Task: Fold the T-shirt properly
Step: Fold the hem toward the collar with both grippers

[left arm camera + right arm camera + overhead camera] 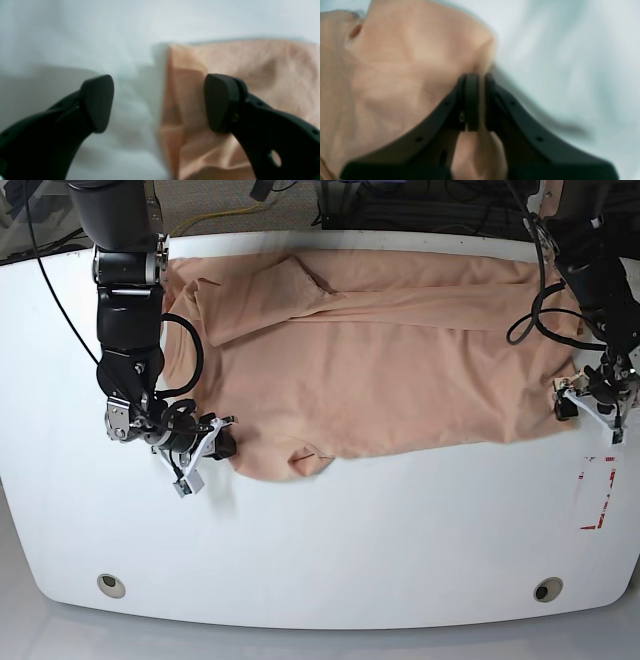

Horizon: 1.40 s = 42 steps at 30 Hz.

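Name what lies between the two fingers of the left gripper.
In the left wrist view, the open left gripper straddles bare white table and the edge of the peach T-shirt.

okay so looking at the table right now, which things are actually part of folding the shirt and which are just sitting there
Part of the job:
- T-shirt, spread across the far half of the table
- right gripper, fingers shut on the shirt's edge
- left gripper, fingers open at the shirt's other edge

Just there:
- white table
- red-marked label near the table's edge
- cables behind the table
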Motion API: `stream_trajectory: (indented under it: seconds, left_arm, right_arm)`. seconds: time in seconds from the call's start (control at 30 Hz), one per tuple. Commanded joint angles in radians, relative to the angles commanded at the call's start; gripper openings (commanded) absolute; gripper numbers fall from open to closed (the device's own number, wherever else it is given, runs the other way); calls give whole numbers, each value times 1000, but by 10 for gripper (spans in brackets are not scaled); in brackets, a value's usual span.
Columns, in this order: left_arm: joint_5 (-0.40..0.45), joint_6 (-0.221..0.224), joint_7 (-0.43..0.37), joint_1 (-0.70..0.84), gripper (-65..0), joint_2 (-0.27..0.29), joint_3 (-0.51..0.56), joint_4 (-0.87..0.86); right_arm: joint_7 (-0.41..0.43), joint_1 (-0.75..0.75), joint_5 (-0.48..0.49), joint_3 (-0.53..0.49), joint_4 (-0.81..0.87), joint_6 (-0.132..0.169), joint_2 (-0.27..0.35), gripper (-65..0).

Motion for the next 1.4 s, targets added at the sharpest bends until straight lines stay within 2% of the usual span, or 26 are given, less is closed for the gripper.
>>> stream_trajectory:
  seconds: [0.23, 0.3, 0.4, 0.43, 0.53, 0.63, 0.7, 0.73, 0.93, 1.4]
  left_arm:
    - [-2, 0, 0, -6, -125, 15, 14, -6]
    - [0, 0, 0, -6, -149, 31, 14, -6]
    - [0, 2, -3, -6, -282, 34, 14, -6]
    - [0, 2, -3, -6, -362, 34, 14, -6]
    - [0, 2, -5, -8, -518, 34, 14, -6]
    - [0, 2, -5, -8, -614, 35, 14, -2]
    - [-2, 0, -5, -8, -650, 35, 14, 5]
    - [-2, -8, -5, -15, -650, 35, 14, 18]
    - [0, -126, 0, -21, -650, 35, 14, 143]
    - [0, -141, 3, 6, -650, 29, 11, 328]
  right_arm:
    - [0, 0, 0, 0, 0, 0, 0, -609]
    - [0, 0, 0, 0, 0, 0, 0, -609]
    - [0, -2, 0, 2, 2, 0, 0, -610]
    - [0, -3, 0, 2, 2, 0, 0, -612]
    - [0, -3, 0, 2, 2, 2, 0, -614]
    - [0, -5, 0, 2, 5, 8, 0, -620]
    - [0, -5, 0, 2, 8, 8, 0, -650]
    - [0, -3, 0, 2, 9, 8, 0, -650]
    - [-23, -5, 2, 2, 109, 6, 6, -650]
    - [-227, -41, 0, 9, 427, 8, 17, -650]
